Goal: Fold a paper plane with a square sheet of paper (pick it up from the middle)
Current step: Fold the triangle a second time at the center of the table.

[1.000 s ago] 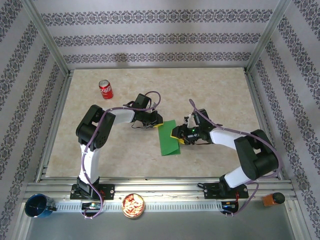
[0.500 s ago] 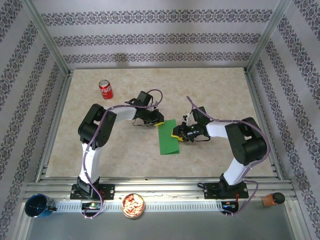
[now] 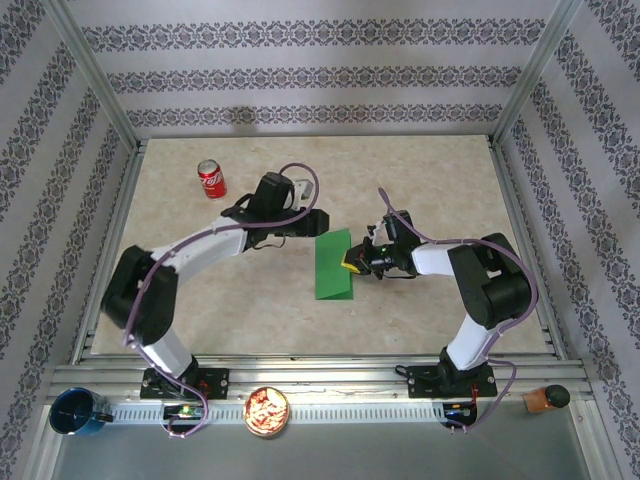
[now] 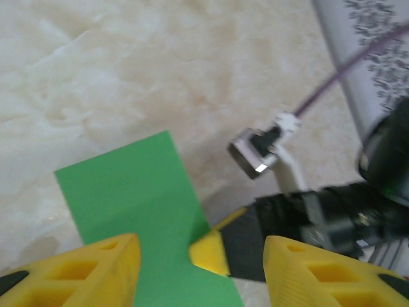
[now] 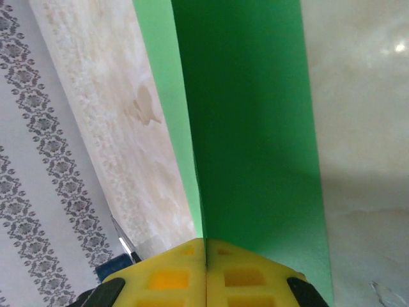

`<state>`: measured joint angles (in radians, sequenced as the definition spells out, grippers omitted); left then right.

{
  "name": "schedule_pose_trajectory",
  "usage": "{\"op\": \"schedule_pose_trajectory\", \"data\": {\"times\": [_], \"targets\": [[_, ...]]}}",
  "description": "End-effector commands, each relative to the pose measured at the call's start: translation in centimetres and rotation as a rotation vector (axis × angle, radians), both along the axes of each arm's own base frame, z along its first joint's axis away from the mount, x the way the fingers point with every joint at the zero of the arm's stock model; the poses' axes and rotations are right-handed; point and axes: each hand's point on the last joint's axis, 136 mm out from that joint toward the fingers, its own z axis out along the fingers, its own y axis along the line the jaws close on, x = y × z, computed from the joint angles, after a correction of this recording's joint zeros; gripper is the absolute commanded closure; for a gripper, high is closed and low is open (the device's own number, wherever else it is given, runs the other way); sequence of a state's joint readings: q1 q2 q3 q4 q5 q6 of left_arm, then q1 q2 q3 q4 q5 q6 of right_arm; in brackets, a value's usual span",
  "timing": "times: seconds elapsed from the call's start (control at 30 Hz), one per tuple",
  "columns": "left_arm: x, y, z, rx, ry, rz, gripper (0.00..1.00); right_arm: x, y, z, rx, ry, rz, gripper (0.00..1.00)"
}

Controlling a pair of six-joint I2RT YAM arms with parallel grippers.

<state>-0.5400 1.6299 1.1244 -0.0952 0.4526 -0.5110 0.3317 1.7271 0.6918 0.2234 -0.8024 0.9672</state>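
Observation:
The square sheet of paper (image 3: 333, 266) is a bright green, narrow folded rectangle in the middle of the table. My right gripper (image 3: 351, 265) is shut on its right long edge. In the right wrist view the closed yellow fingertips (image 5: 206, 272) pinch the paper (image 5: 249, 128), which spreads away from them in two layers. My left gripper (image 3: 317, 222) hovers at the sheet's far left corner. Its yellow fingers (image 4: 96, 268) stand open and apart above the paper (image 4: 128, 198), holding nothing. The right gripper's yellow tip (image 4: 209, 251) shows between them.
A red soda can (image 3: 211, 178) stands at the far left of the table. On the near rail are a blue cup (image 3: 80, 412), a bowl of snacks (image 3: 267, 410) and an orange object (image 3: 545, 398). Patterned walls enclose the beige tabletop (image 3: 420, 170).
My left gripper opened, let go of the paper and rose almost straight up as its arm stretched out. My right gripper closed on the paper's right edge.

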Motion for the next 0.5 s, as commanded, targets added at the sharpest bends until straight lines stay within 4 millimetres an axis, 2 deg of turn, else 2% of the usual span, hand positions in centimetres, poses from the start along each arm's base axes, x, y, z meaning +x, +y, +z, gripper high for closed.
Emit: {"op": "schedule_pose_trajectory", "data": {"times": [0.0,0.1,0.23,0.37,0.47], "targets": [[-1.6,-0.6,-1.1,0.068,-0.119,-0.072,0.46,-0.1,0.5,0.8,0.037,-0.019,0.004,0.92],[-5.4,-2.6,-1.1,0.140,-0.272,-0.187,0.47,-0.3,0.4,0.9,0.037,-0.016,0.003,0.93],[-9.0,-4.1,-2.5,0.262,-0.445,-0.290,0.46,-0.3,0.4,0.8,0.037,-0.008,0.000,0.93],[-11.5,-5.0,-5.0,0.578,-0.594,-0.404,0.44,-0.2,0.5,1.0,0.044,-0.013,0.001,0.92],[-12.2,-5.4,-6.9,0.790,-0.627,-0.459,0.43,-0.1,0.5,1.1,0.036,-0.020,0.001,0.91]]}}
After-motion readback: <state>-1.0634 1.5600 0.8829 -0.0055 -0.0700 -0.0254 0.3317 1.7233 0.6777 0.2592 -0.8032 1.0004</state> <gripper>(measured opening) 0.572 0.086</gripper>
